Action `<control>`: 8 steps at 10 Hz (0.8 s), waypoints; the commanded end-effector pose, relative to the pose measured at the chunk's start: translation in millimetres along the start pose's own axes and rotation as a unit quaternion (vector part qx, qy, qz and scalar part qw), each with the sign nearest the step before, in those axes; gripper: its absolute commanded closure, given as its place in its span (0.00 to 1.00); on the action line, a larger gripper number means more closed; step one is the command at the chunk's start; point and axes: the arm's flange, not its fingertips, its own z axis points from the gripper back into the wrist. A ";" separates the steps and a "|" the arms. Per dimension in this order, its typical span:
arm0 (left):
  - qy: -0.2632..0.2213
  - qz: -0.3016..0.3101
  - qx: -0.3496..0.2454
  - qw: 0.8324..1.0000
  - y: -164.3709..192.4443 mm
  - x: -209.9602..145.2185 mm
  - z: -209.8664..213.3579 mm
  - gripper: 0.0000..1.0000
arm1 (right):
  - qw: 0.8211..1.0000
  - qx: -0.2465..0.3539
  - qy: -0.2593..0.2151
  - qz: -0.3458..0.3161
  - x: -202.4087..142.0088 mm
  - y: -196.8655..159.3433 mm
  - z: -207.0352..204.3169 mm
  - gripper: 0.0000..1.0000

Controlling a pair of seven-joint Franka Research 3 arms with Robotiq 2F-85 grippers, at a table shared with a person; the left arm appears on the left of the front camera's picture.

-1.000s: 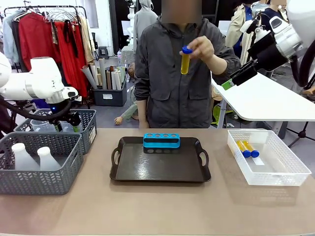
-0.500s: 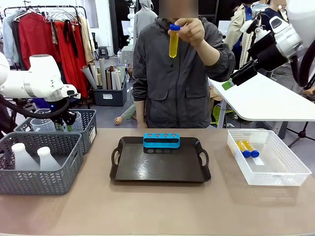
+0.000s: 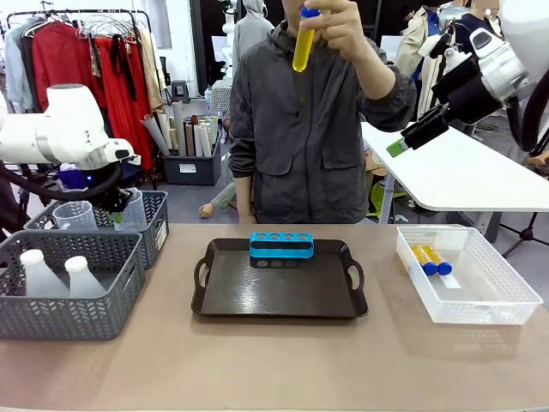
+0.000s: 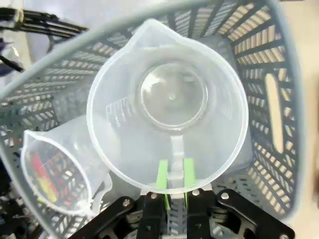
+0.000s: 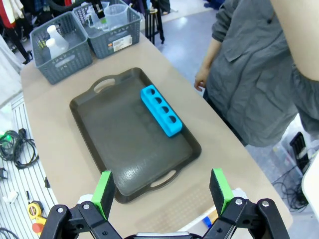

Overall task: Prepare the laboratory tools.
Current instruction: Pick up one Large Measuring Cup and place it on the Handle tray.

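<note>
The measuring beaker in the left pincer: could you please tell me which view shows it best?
The left wrist view: it looks straight into the measuring beaker, handle clamped in the left pincer. The front view shows it partly behind the arm; the right wrist view, small and far off.

No lettering can be read; a white label (image 5: 120,45) on the side of a grey mesh basket (image 5: 130,26) is too small to make out; the faint moulded graduation marks (image 4: 117,107) inside the clear measuring beaker (image 4: 169,59) show lines but no legible figures; a white sticker (image 3: 181,169) on the dark bin (image 3: 202,172) on the floor beyond the table is likewise too small to decipher.
</note>
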 end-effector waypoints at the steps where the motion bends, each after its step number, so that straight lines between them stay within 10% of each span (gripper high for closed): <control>1: -0.023 -0.026 -0.018 0.999 -9.2 -24.1 41.0 1.00 | 1.000 0.008 -0.013 -0.006 1.8 -1.0 0.9 0.00; 8: -0.096 -0.227 0.007 0.969 -111.9 -58.9 256.2 1.00 | 1.000 0.008 -0.013 -0.006 1.8 -1.0 0.9 0.00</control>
